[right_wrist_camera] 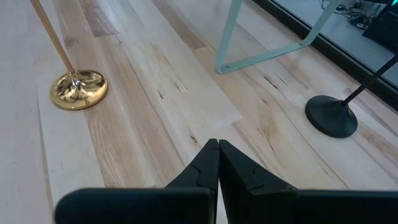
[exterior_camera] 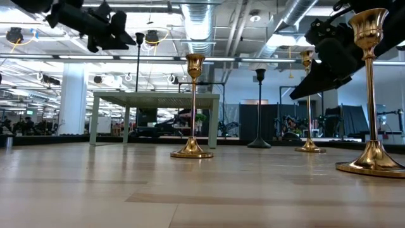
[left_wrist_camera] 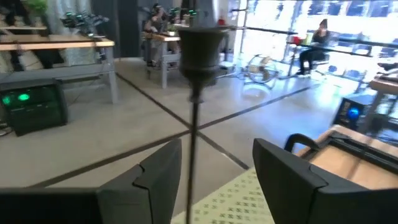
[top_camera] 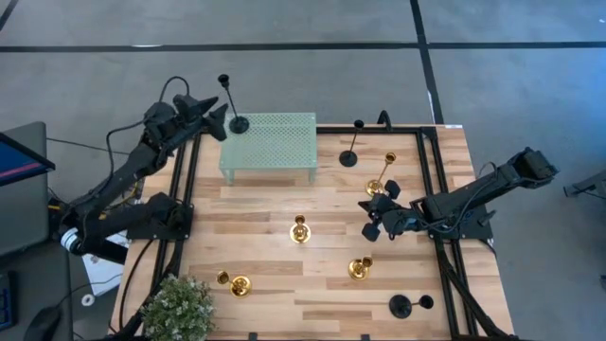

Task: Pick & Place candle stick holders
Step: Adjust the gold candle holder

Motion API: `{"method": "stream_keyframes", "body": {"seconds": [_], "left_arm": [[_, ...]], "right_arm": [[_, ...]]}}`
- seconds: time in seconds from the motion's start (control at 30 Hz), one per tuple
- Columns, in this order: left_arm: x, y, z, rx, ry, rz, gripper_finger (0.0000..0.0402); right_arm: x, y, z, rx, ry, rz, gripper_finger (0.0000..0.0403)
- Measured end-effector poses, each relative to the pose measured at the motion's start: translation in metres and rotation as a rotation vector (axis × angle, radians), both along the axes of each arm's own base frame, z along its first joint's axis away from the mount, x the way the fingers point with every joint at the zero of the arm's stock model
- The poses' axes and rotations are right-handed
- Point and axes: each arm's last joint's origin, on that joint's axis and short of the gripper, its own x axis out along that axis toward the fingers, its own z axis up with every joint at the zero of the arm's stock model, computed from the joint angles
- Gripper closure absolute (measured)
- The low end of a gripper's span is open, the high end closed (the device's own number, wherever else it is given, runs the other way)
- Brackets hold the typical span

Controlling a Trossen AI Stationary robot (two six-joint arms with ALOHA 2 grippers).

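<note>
A matte black candle stick holder (top_camera: 239,124) stands upright on its round base at the far left corner of a pale green perforated stand (top_camera: 275,142). My left gripper (top_camera: 220,118) is open. In the left wrist view its fingers (left_wrist_camera: 163,168) stand on either side of the thin stem (left_wrist_camera: 193,143) below the cup. My right gripper (top_camera: 369,216) is shut and empty above the table's right half, as the right wrist view (right_wrist_camera: 218,146) shows. A second black holder (top_camera: 350,156) and a tall gold one (top_camera: 379,185) stand beyond it.
Gold holders stand mid-table (top_camera: 300,230) and nearer the front (top_camera: 360,268). Another gold one (top_camera: 235,283) stands at the front left, and a black one (top_camera: 407,305) at the front right. A potted plant (top_camera: 177,308) sits at the near left corner.
</note>
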Motion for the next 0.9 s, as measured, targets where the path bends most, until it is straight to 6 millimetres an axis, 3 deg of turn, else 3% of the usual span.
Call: {"method": "stream_keyframes", "body": {"seconds": [0.37,0.53,0.8,0.9], "left_arm": [[-0.008,-0.033,0.003,-0.09,-0.058,-0.477,0.0218],[-0.008,-0.04,0.003,-0.111,-0.044,-0.685,0.0275],[-0.005,-0.045,0.003,-0.109,-0.025,-0.805,0.0389],[-0.001,-0.05,0.003,-0.084,-0.01,-0.854,0.0396]], "right_arm": [[0.0,0.0,0.0,-0.003,0.001,-0.001,0.0403],[0.0,0.0,0.0,-0.002,0.001,0.003,0.0403],[0.003,0.003,0.007,0.03,0.004,0.032,0.0403],[0.004,0.003,0.01,0.03,0.024,0.039,0.0403]]}}
